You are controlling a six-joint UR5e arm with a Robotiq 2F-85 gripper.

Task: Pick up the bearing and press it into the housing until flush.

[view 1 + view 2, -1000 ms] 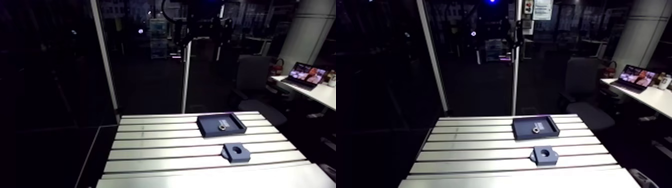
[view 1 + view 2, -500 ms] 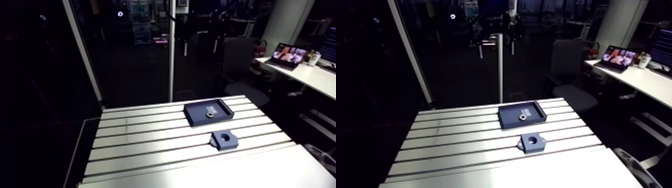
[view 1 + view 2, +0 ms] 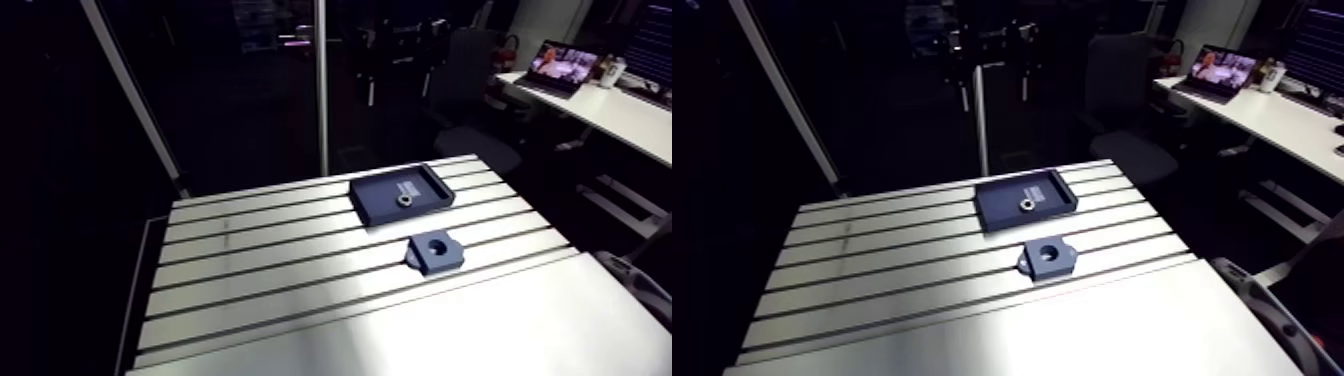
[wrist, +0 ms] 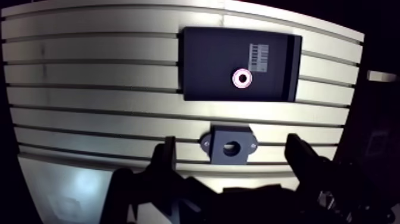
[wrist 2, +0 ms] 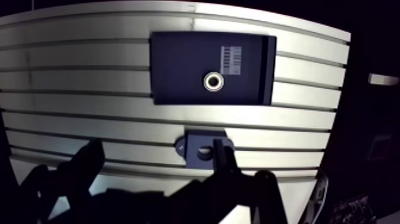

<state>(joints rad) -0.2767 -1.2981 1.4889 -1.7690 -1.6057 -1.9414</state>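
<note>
Your end effector [image 5: 156, 149] hangs well above the surface [image 4: 89, 77] with its two dark fingers [image 4: 163, 158] spread wide apart, and you have nothing held between them. In the wrist view the open gap between the fingers frames the housing [image 4: 230, 146], which sits far below them on the slotted aluminium. It is a small dark block with a round bore facing up and a small ear on each side. The bore is empty, and the block lies flat across one of the slots.

Ahead of the end effector, just beyond the housing and apart from it, you have a shallow dark tray [image 4: 208, 65] with a raised rim, lying flat on the surface. The bearing [image 4: 242, 78] rests inside that tray, a little past its middle, as a small bright ring lying flat with its hole facing up. A pale barcode label [image 4: 259, 58] is stuck to the tray floor just beside the bearing, on the side away from the housing.

In the arm view you see the same layout: the tray farther back on the surface with the bearing [image 3: 404, 198] in it, and the housing [image 3: 437, 250] nearer the front edge.
</note>
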